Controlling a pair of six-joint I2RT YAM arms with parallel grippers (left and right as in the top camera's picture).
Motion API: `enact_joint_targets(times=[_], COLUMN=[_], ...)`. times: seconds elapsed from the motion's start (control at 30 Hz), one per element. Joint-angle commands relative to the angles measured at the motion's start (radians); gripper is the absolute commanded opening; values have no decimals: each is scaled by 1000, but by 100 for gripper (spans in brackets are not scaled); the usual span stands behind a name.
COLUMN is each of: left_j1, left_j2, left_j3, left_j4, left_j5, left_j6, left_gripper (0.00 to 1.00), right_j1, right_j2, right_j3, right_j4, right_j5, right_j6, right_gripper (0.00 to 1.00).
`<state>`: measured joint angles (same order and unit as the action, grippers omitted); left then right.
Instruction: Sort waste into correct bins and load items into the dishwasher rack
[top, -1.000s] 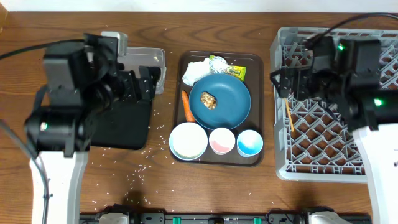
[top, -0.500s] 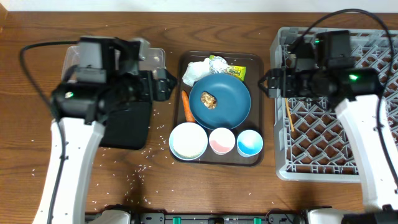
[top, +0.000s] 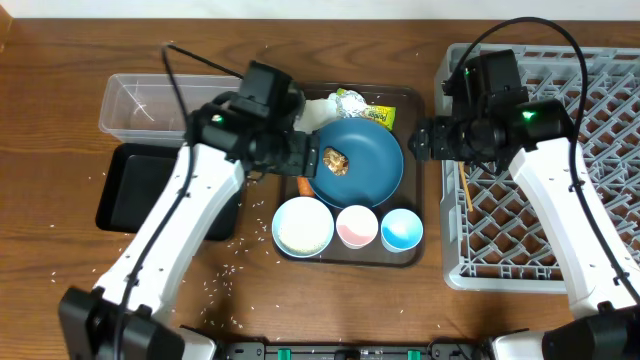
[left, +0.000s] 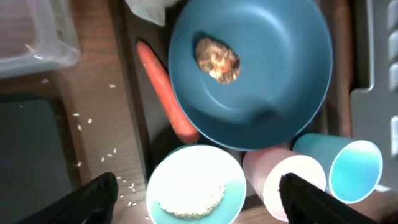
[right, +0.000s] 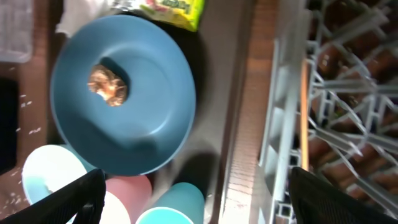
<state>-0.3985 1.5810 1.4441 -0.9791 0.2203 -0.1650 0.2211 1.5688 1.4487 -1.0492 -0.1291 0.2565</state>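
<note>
Nearest, the white bowl (top: 302, 226), pink-lined cup (top: 356, 226) and blue-lined cup (top: 401, 230) stand in a row on the brown tray (top: 408, 100); the bowl holds what may be rice. Behind them the blue plate (top: 370, 165) bears the brown lump (top: 335, 161), with the carrot (left: 166, 90) at its left edge. The left fingers (left: 93, 198) and right fingers (right: 74, 199) hover spread wide and empty at either side of the plate. Farthest lie the tissue (top: 318, 108) and wrapper (top: 372, 112); the rack (top: 590, 150) sits to the right.

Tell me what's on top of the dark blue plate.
One brown food lump sits on the blue plate, off centre; the rest of its face is bare. Whatever lies beneath the plate is covered.
</note>
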Motion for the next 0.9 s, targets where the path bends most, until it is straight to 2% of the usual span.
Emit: enact_joint_targets(times=[0.0, 0.23, 0.37, 0.73, 0.87], left_j1=[-55, -224, -281, -299, -299], left_j2=[13, 14, 15, 18, 31], left_j3=[3, -73, -153, -346, -394], left_j4=[-20, -23, 3, 308, 369], left_j5=[-27, -58, -64, -12, -11], left_j6=[-17, -57, -60, -103, -130], left_gripper=[82, 78, 78, 49, 45], right_j1=[-28, -128, -188, -201, -201], right_j2=[0, -5, -16, -34, -34], right_j3=[21, 21, 21, 21, 21], right_j4=[-21, -64, -89, -127, -135], right_j5=[96, 137, 91, 91, 91], right_j6=[77, 145, 105, 94, 95], right_gripper=[88, 89, 92, 96, 96])
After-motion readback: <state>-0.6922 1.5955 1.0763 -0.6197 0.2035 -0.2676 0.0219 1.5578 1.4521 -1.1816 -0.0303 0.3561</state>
